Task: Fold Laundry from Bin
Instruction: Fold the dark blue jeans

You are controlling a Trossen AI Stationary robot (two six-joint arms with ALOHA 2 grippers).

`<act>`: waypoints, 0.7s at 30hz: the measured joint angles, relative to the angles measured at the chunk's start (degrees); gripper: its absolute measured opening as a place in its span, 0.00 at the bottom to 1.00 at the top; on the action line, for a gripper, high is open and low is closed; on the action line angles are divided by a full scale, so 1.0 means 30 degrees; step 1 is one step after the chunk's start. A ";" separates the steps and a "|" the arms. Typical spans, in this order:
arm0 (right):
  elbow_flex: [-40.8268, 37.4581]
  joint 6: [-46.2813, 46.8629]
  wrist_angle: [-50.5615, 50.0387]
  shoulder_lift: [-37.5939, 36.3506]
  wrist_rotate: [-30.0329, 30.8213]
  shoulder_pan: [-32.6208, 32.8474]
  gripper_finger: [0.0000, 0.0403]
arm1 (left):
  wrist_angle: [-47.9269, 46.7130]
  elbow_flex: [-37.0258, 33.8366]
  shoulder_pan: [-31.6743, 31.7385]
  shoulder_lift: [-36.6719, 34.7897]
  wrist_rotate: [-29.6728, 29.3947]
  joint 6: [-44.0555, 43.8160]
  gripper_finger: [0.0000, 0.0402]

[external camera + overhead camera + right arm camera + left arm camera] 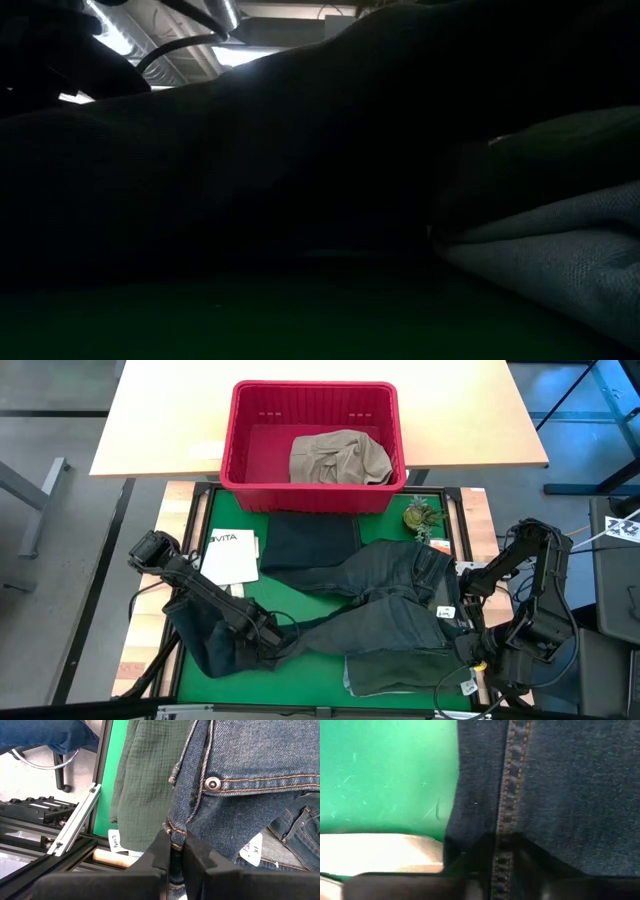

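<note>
Denim jeans (pixel 375 605) (dark blue), centre frame: left gripper (pixel 502 870) clamped on leg seam, right gripper (pixel 173 851) clamped on waistband.

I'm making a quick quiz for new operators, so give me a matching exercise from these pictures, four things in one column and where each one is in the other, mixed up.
Things:
1. khaki-beige garment
2. jeans
3. black folded piece
4. white booklet

Places:
A. spread across the green mat, gripped by the left gripper at a leg seam and the right gripper at the waistband
B. inside the red bin
C. on the mat just in front of the bin
D. on the mat's left side, beside the black piece

Pairs: 1-B, 2-A, 3-C, 4-D
</note>
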 joint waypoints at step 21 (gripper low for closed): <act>0.0000 0.0000 0.0000 0.0000 0.0000 0.0000 0.06 | 0.0718 0.0000 0.0004 0.0000 0.0554 -0.0568 0.25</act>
